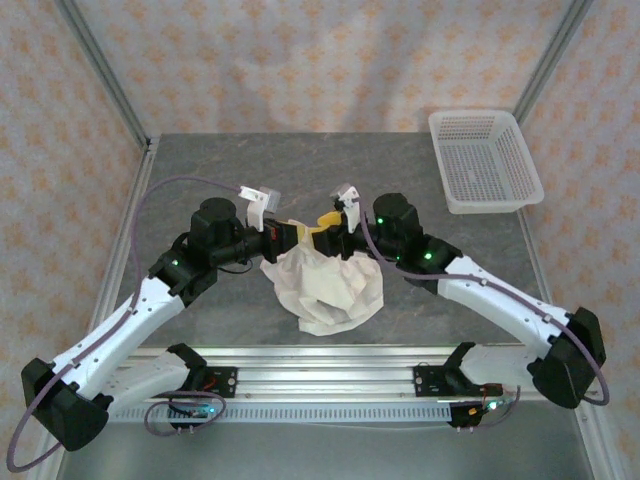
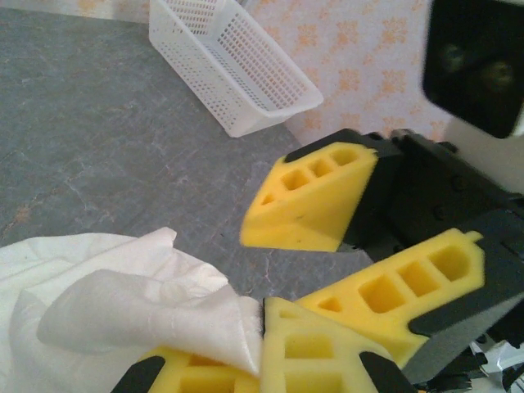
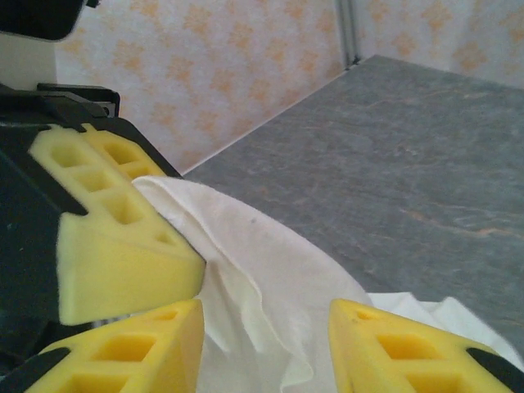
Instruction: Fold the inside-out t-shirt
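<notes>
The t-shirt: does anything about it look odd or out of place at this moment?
The t-shirt is not flat: it sits as a crumpled heap in the middle of the table, bunched between the two hands. The left hand pinches an edge of it; the right hand stands open around a fold. Nothing else stands out.

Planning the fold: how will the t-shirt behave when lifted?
Probably floppy: the t-shirt lies crumpled in soft folds. Likely light: the cloth looks thin where the left hand pinches it. It may slip, since only a small corner is held.
</notes>
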You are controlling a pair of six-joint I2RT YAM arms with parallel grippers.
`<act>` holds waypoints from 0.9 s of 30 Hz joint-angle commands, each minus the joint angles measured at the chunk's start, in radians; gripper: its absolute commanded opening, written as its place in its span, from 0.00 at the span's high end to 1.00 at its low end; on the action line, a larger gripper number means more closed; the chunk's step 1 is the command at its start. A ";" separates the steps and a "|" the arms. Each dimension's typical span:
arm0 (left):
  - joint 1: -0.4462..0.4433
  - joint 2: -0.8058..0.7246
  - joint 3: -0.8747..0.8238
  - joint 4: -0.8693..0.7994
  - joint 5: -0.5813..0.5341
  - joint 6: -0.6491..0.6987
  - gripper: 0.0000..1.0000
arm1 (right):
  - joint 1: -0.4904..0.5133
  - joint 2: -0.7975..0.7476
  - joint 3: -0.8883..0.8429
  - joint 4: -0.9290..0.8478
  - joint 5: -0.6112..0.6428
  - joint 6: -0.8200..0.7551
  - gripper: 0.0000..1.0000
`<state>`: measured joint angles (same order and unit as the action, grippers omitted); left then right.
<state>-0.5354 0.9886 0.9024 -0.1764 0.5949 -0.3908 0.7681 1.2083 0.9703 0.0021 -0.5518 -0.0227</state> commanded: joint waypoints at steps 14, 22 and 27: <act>-0.008 -0.030 0.019 -0.020 -0.009 0.020 1.00 | -0.007 0.107 -0.013 0.033 0.164 0.044 0.78; -0.006 -0.040 0.062 -0.195 -0.264 0.065 1.00 | -0.011 0.022 0.005 -0.088 0.217 0.005 1.00; -0.001 -0.042 0.096 -0.312 -0.443 0.119 1.00 | -0.052 -0.142 0.056 -0.206 0.289 -0.022 1.00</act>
<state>-0.5369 0.9680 0.9527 -0.3965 0.3084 -0.3298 0.7357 1.1595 0.9691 -0.1242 -0.3397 -0.0120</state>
